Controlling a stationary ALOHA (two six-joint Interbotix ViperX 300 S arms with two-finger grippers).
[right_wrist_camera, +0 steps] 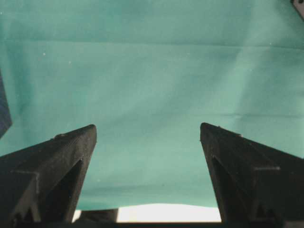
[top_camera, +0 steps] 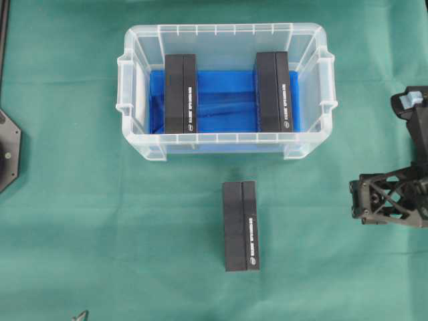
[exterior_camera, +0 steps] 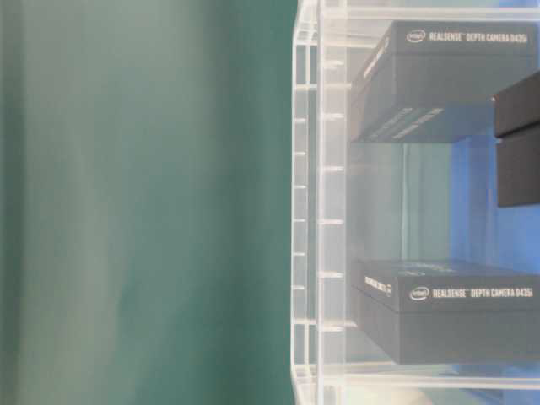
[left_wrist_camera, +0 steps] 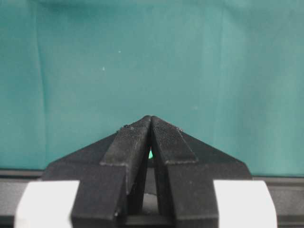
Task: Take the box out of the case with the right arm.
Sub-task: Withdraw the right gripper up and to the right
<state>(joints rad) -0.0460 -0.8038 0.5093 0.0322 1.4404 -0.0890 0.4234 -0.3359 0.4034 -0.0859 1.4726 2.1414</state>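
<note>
Scene: a clear plastic case [top_camera: 226, 144] sits on a green cloth [top_camera: 80, 221], its blue lining showing between two black boxes standing on edge.
Boxes inside: the left box [top_camera: 180, 93] stands near the case's left wall, the right box [top_camera: 274, 91] near its right wall, well apart from each other.
Box outside: a third box [top_camera: 241, 225] lies on the cloth just in front of the case.
Right gripper [right_wrist_camera: 148, 135]: spread wide and empty, with only cloth between its tips; it hangs over the cloth at the right edge of the overhead view, clear of the case.
Left gripper [left_wrist_camera: 151, 121]: tips pressed together, holding nothing.
Handling: the boxes look like stiff, light cardboard with smooth faces that could slip.
Grip: likely best across the narrow upper edge of the right box, pinching its two broad faces.
</note>
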